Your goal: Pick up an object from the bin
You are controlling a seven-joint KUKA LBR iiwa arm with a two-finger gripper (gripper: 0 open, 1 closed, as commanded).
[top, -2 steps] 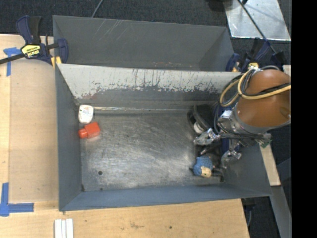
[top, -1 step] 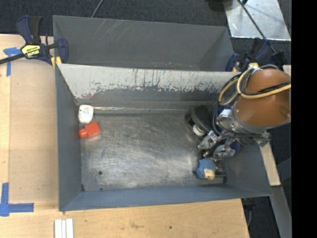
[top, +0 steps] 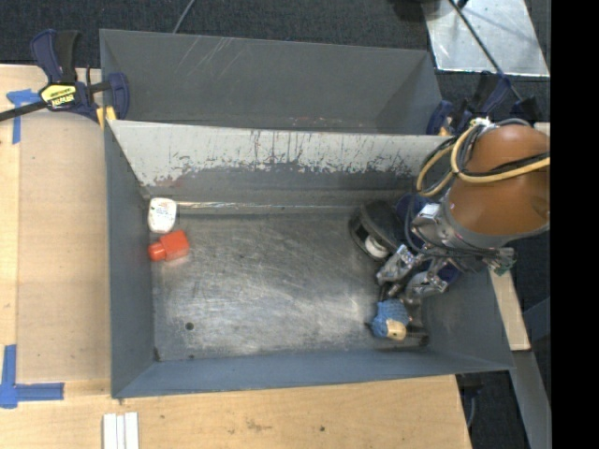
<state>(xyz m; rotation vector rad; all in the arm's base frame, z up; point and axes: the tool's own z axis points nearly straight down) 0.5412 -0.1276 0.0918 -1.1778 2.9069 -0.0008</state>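
A small blue-and-tan object (top: 388, 324) is noted on the floor of the grey metal bin (top: 281, 162), in the near right corner, where it is judged to have settled against the foot of the sloped walls. The claw (top: 410, 277) is placed low, just beside it toward the back. How far the claw is opened cannot be told, and nothing is seen held. A dark round object with a pale rim (top: 372, 233) lies just beside the claw. Room is judged tight on the corner side, while open floor is left leftward. A white capped object (top: 162, 215) and a red blocky object (top: 169, 247) lie close together, far left.
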